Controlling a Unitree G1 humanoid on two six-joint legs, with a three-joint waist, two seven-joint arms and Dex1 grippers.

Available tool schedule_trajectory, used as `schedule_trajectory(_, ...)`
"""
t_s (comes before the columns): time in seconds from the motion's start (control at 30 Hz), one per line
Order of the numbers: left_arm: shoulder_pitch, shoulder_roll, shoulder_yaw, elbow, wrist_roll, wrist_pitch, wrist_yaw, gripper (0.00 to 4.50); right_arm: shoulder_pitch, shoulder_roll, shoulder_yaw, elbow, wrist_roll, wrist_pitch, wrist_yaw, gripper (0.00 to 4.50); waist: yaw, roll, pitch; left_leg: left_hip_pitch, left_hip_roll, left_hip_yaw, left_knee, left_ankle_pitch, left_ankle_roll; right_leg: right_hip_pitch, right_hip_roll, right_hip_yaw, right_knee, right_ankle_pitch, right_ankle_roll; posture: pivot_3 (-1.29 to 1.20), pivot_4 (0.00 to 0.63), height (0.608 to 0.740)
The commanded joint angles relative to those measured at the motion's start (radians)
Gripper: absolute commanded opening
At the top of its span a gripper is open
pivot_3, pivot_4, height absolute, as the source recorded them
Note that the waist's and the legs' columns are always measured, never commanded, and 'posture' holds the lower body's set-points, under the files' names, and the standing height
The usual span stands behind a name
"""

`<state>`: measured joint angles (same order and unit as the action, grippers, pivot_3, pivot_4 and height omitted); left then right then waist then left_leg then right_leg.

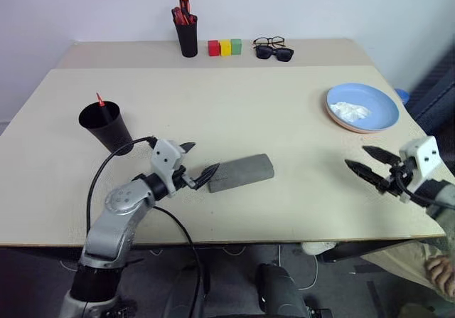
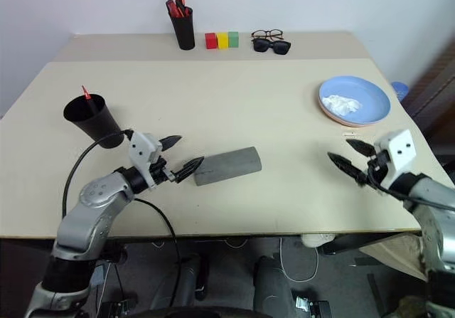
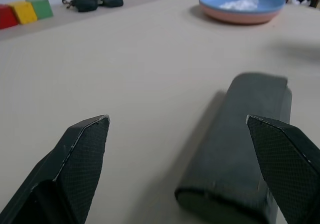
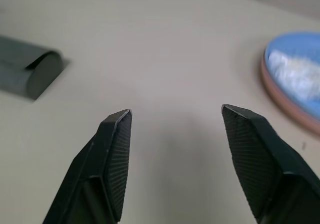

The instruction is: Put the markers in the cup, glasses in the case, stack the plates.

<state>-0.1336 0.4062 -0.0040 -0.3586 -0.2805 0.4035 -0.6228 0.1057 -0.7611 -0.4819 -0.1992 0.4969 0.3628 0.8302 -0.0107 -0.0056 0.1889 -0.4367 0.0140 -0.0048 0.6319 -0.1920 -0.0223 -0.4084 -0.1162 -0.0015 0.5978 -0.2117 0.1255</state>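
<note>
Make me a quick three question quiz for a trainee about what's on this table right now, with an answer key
1. True or false: the blue plate lies on top of the pink plate.
2. Which fingers are nearer the grey case: A, the left gripper; B, the right gripper?
3. What stands between the pen holder and the two pairs of glasses at the table's far edge?

Key
1. True; something white and crumpled lies on the blue one.
2. A; both grippers are open and hold nothing.
3. Three blocks: red, yellow, green.
</note>
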Motion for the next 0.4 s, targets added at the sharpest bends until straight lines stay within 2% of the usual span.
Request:
schedule_trajectory(0.03, 0.008, 0.024, 0.045, -0.066, -0.048, -0.012, -0.016, 4.5, 0.062, 0.028, -0.076, -0.113, 0.048, 0.005, -0.02, 4.42, 0.0, 0.0, 0.0, 0.0, 0.0, 0.0, 0.0, 0.0, 0.0, 0.0, 0.0, 0.0, 0.0, 0.0, 0.0, 0.0, 0.15, 0.74)
schedule_trajectory(0.17, 0.022, 0.033, 0.057, -0.088, -0.088, -0.012, -0.03, 4.5, 0.137, 0.054, -0.09, -0.168, 0.057, -0.027, -0.004, 4.42, 0.001, 0.0, 0.0, 0.0, 0.001, 0.0, -0.001, 0.0, 0.0, 0.0, 0.0, 0.0, -0.001, 0.0, 0.0, 0.0, 0.15, 0.74)
schedule_trajectory(0.4, 0.059, 0.061, 0.056, -0.123, -0.118, 0.015, -0.035, 4.5, 0.178, 0.074, -0.082, -0.174, 0.048, -0.059, -0.013, 4.42, 0.0, 0.0, 0.0, -0.001, 0.0, 0.001, -0.001, 0.0, 0.0, -0.001, -0.001, 0.0, -0.003, 0.0, 0.0, 0.0, 0.15, 0.74)
